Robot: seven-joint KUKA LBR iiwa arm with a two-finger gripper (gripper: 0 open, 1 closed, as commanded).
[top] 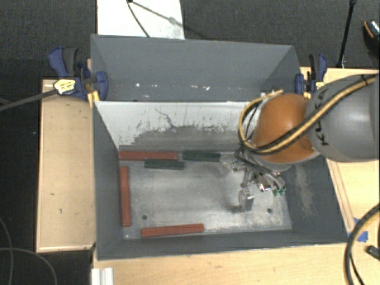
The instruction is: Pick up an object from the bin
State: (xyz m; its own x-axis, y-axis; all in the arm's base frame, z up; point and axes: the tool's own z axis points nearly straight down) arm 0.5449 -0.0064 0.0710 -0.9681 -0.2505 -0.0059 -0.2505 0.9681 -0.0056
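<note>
Background: dark textured ground [35, 16] behind and to the left of the bin.
Container: grey metal bin [196, 70], sloped walls, scuffed floor.
Arm: grey arm [350, 123] enters over the bin's right edge, with an orange wrist cover [282, 126] and looped cables.
Gripper: gripper [246, 198] hangs low over the right half of the floor, nearer the front edge.
Jaw state: cannot tell.
Nearest object: dark green bar [200, 156] lying flat along the far edge, left of the gripper and apart from it.
Second green bar [164, 165]: just beside the first, towards the left.
Red-brown bars: one along the far edge [148, 155], one along the left edge [125, 196], one along the front edge [172, 231].
</note>
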